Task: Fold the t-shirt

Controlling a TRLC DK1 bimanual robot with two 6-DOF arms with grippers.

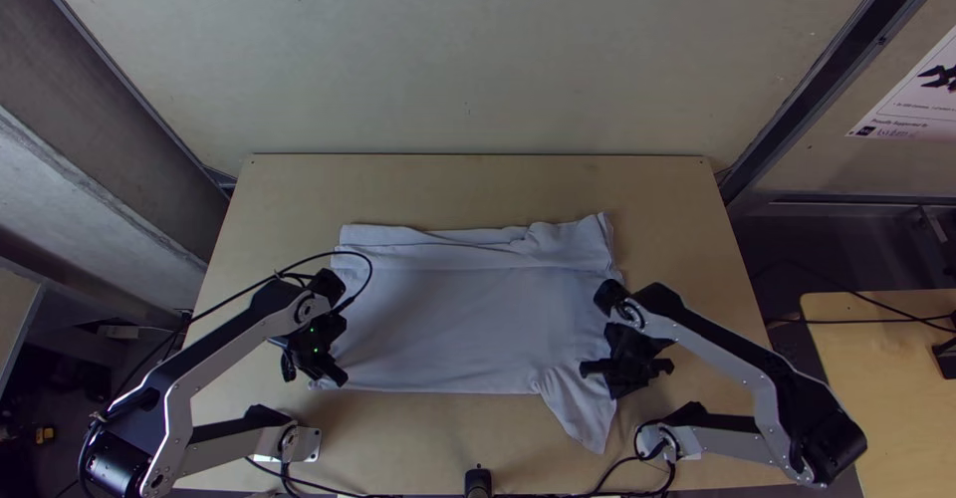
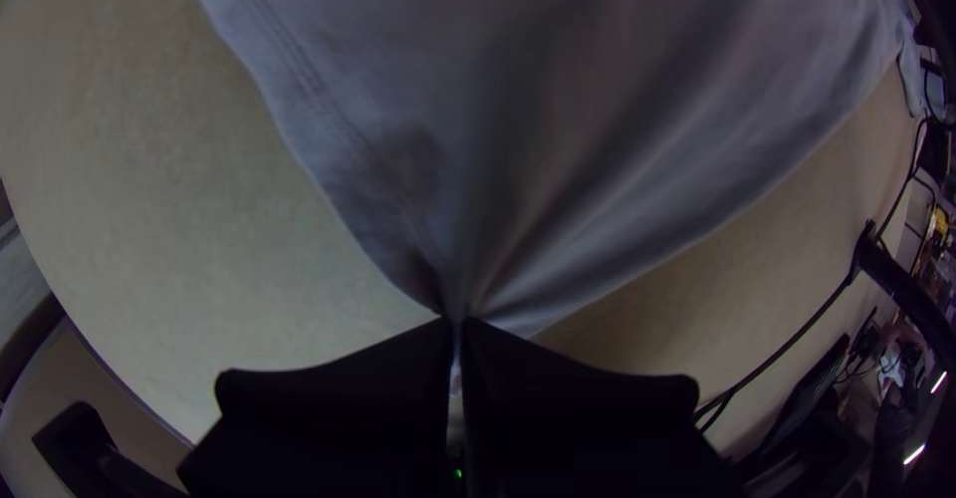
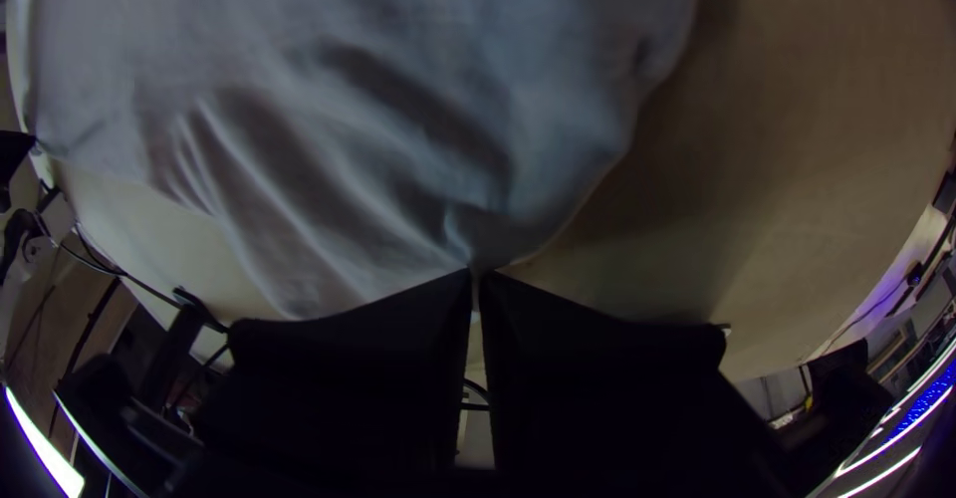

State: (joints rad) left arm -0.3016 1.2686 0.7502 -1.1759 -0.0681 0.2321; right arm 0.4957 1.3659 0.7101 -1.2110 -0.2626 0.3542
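white t-shirt (image 1: 468,309) lies mid-frame, left gripper (image 1: 321,371) pinching its lower-left corner, right gripper (image 1: 625,380) pinching its lower-right side

Pale cloth (image 2: 558,139) pinched between black fingers (image 2: 339,408).

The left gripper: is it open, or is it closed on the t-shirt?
Closed: the left gripper has its fingers together, and the t-shirt gathers into a narrow pinch between their tips.
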